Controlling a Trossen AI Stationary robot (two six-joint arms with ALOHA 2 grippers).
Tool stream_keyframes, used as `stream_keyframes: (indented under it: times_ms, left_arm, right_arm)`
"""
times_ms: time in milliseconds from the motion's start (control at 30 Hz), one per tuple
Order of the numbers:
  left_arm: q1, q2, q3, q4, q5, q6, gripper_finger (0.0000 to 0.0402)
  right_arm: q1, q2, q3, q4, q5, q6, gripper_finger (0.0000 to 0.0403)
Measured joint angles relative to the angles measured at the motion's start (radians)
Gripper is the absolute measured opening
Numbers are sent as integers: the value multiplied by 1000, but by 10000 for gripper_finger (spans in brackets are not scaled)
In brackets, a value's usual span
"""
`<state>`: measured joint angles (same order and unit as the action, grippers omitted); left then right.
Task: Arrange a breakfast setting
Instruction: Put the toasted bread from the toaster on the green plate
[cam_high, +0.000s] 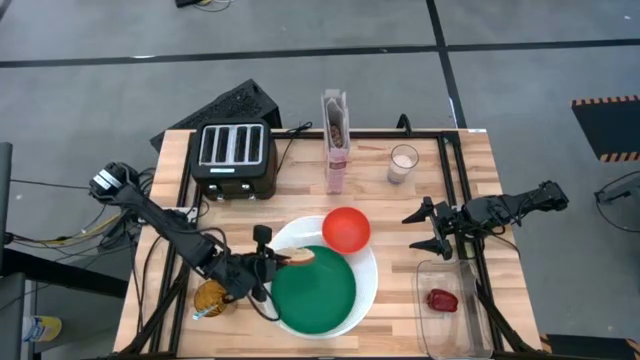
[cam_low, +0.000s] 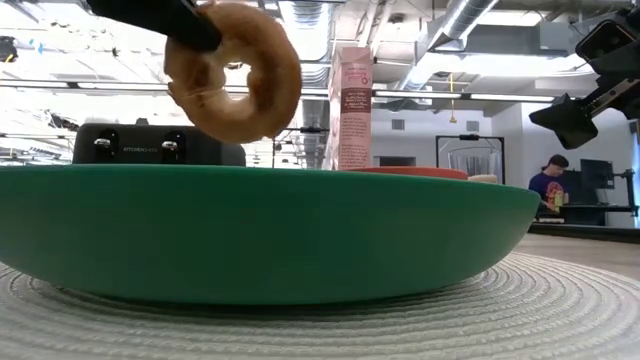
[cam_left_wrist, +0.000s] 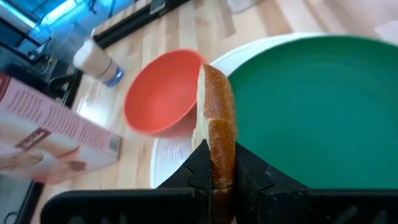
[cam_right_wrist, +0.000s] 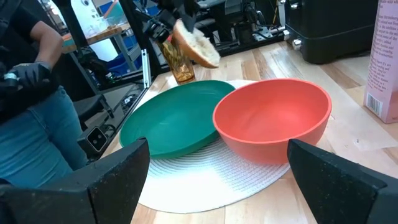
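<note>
My left gripper (cam_high: 272, 262) is shut on a toasted bagel half (cam_high: 300, 256), which it holds over the left rim of the green plate (cam_high: 314, 292). The green plate lies on a white round ribbed mat (cam_high: 368, 290). The red bowl (cam_high: 346, 229) rests on the mat's far edge, next to the plate. The pink cereal box (cam_high: 335, 140) stands upright at the far side. A dark red food item (cam_high: 441, 300) lies in a clear tray. My right gripper (cam_high: 422, 229) is open and empty, right of the bowl. No spoon shows. My left gripper pinches the bagel half between its two fingers, one on each flat face, at the rim nearest the arm (cam_left_wrist: 222, 177). The fingers come from the table's left, slanting slightly down. The bagel (cam_low: 235, 70) stands on edge, lifted clear above the green plate.
A black toaster (cam_high: 234, 158) stands at the far left and a glass of milk (cam_high: 403, 163) at the far right. An amber jar (cam_high: 210, 298) sits left of the mat. The clear tray (cam_high: 450, 335) is at the near right. A person (cam_right_wrist: 31, 106) stands beyond the table.
</note>
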<state>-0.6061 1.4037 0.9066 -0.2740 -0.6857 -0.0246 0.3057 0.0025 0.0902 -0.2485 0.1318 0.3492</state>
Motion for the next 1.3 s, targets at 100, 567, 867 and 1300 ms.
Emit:
stream_keyframes:
  times_ms: [100, 567, 867, 1300]
  left_arm:
    - [-11, 29, 0, 47, -2, 21, 19]
    - [-19, 184, -1, 157, -34, 32, 19]
    - [-6, 203, -1, 181, -37, 37, 19]
    - [25, 212, -1, 198, -14, 91, 19]
  right_arm:
    - [0, 0, 0, 0, 0, 0, 399]
    - [0, 0, 0, 0, 0, 0, 399]
    - [0, 0, 0, 0, 0, 0, 399]
    - [0, 0, 0, 0, 0, 0, 399]
